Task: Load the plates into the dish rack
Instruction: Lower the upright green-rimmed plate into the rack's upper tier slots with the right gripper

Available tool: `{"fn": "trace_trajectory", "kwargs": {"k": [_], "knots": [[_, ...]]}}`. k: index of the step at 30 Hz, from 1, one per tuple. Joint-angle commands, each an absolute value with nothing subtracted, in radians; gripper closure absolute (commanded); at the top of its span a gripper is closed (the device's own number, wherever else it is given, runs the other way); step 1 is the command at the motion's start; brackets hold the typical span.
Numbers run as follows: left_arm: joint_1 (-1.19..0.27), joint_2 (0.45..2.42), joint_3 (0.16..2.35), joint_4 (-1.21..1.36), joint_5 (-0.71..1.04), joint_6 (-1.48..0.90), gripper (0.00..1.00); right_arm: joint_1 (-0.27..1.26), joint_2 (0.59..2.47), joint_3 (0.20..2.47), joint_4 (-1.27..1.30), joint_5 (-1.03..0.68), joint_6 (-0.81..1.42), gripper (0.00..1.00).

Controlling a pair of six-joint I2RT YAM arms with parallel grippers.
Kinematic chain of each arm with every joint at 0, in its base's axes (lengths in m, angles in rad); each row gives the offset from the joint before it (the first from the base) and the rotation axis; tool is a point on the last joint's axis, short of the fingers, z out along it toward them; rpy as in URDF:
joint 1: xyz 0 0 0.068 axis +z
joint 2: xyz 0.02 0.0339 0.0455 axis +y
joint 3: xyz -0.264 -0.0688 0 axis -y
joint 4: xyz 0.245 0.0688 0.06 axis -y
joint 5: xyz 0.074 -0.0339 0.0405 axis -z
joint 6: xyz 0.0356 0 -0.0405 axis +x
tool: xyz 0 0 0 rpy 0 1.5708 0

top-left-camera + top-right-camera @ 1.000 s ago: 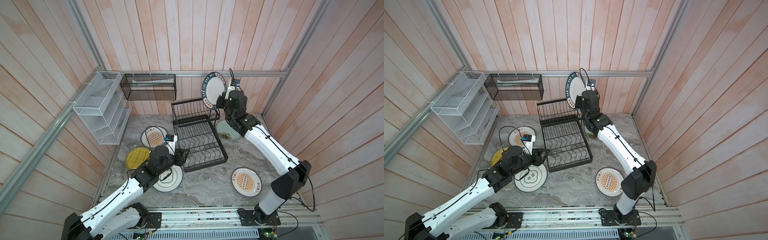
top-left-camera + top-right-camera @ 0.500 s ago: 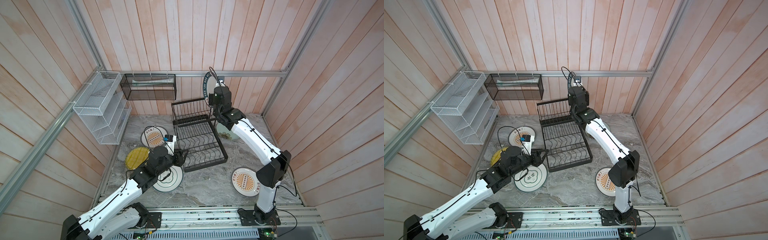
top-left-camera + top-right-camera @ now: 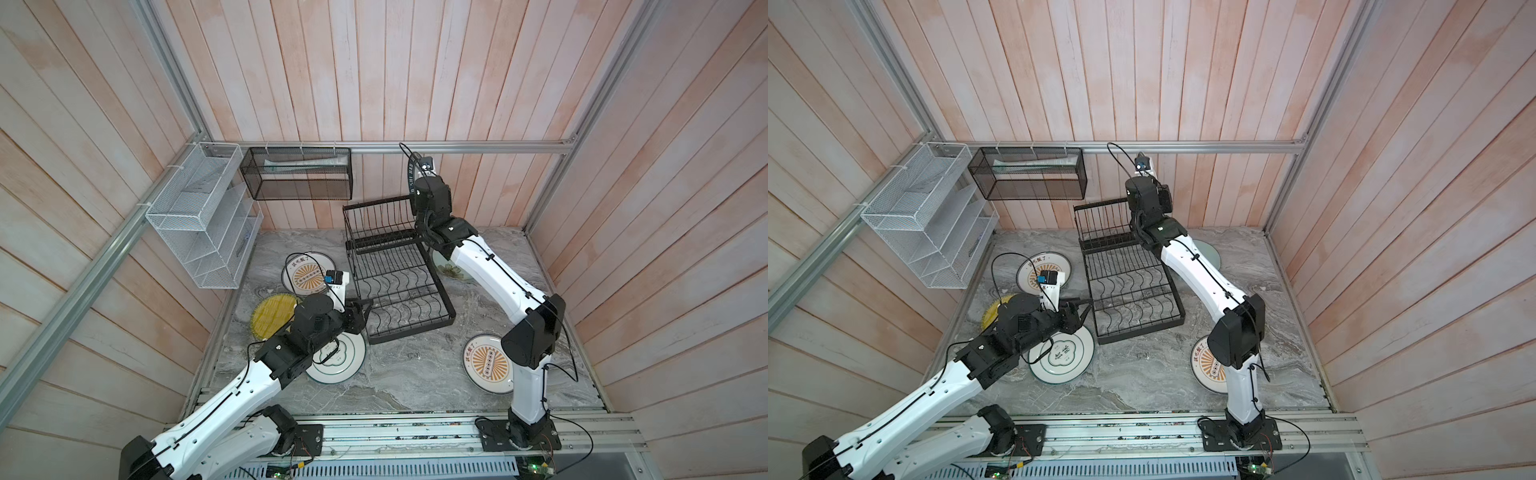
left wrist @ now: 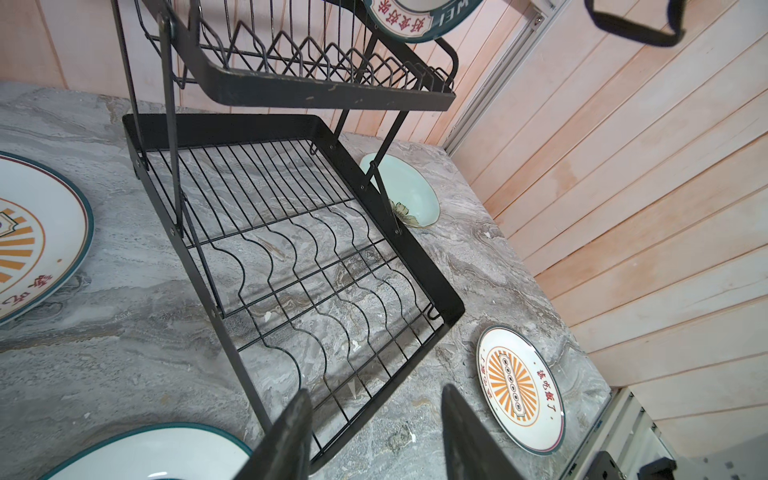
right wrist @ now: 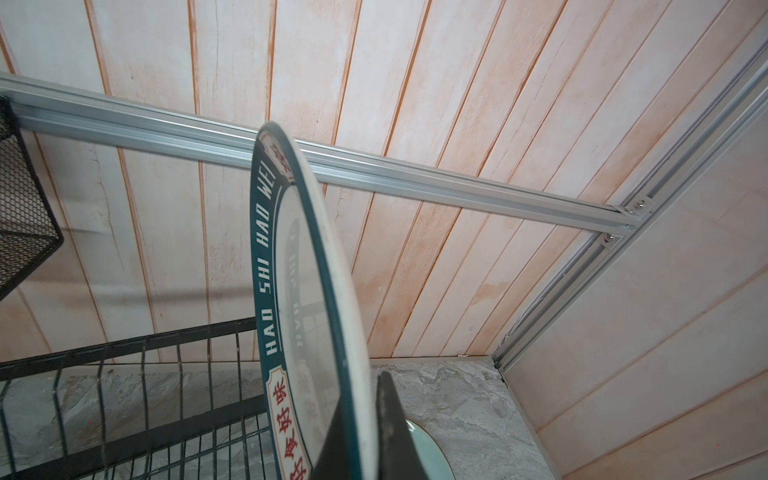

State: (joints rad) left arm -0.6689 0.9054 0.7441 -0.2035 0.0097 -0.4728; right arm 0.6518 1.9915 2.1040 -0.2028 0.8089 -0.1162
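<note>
My right gripper (image 5: 365,399) is shut on the rim of the dark-lettered plate (image 5: 299,291). The plate stands on edge above the right end of the dish rack's upper basket (image 3: 378,224). My left gripper (image 4: 376,392) hangs open and empty by the front left corner of the rack's lower tray (image 3: 411,328). On the table lie a sunburst plate (image 3: 307,276), a yellow ribbed plate (image 3: 270,318) and a green-ringed plate (image 3: 338,357) left of the rack. A mint floral plate (image 3: 451,270) and another sunburst plate (image 3: 484,363) lie to its right. The rack holds no plates.
A black mesh basket (image 3: 297,174) hangs on the back wall and a white mesh shelf (image 3: 199,220) on the left wall. Wooden walls close in the back and both sides. My right arm (image 3: 490,274) crosses over the mint plate.
My right arm has swung the lettered plate leftward and turned it from face-on to edge-on over the upper basket. The left arm has hardly moved.
</note>
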Motion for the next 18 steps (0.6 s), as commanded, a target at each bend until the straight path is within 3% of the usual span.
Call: {"fn": "trace_trajectory", "kwargs": {"k": [1,18], "knots": [[-0.673,0.886,0.775,-0.222,-0.012,-0.450,0.49,0.656,1.999,2.152,-0.152,0.856,-0.149,1.00],[-0.673,0.852,0.769,-0.239,-0.021,-0.453,0.48,0.655,2.002,2.117,-0.136,0.863,-0.166,1.00]]}}
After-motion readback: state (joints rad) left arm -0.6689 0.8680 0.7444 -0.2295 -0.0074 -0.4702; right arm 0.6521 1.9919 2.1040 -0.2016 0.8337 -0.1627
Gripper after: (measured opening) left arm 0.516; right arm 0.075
